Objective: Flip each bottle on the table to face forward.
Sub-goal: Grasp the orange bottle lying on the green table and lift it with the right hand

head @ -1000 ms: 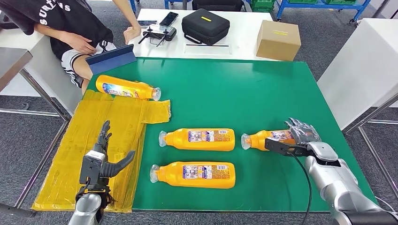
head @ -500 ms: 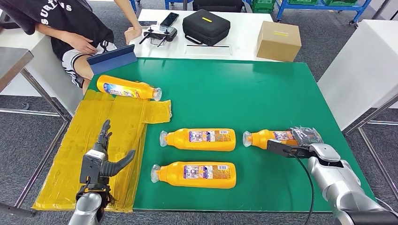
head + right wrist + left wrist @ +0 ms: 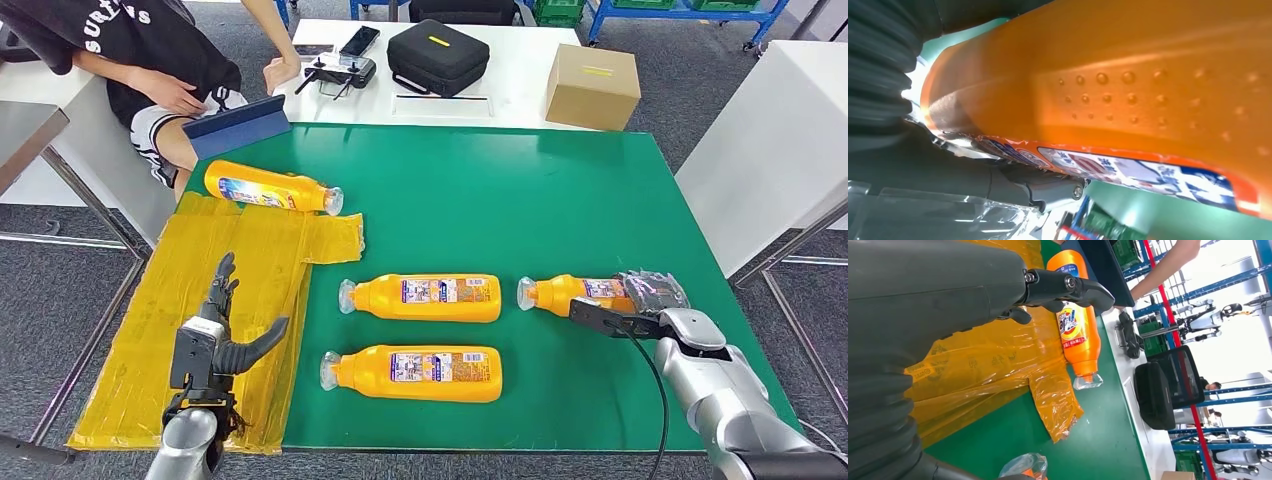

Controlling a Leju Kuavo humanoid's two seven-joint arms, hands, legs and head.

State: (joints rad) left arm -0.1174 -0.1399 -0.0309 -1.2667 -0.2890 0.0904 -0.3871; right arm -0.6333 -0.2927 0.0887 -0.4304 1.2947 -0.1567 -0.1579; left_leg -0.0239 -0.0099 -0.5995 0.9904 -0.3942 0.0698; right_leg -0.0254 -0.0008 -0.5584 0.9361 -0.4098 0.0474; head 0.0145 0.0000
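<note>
Nearby, yellow film [image 3: 190,300] left of green mat [image 3: 520,200], person [image 3: 130,60] behind.

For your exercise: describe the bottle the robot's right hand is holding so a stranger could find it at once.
Start at the green table and go to its right edge, near the robot. An orange bottle lies there on its side, clear cap pointing left. Unlike the other three bottles, its base end is wrapped by the right hand, and it lies alone to the right of the middle pair.
</note>
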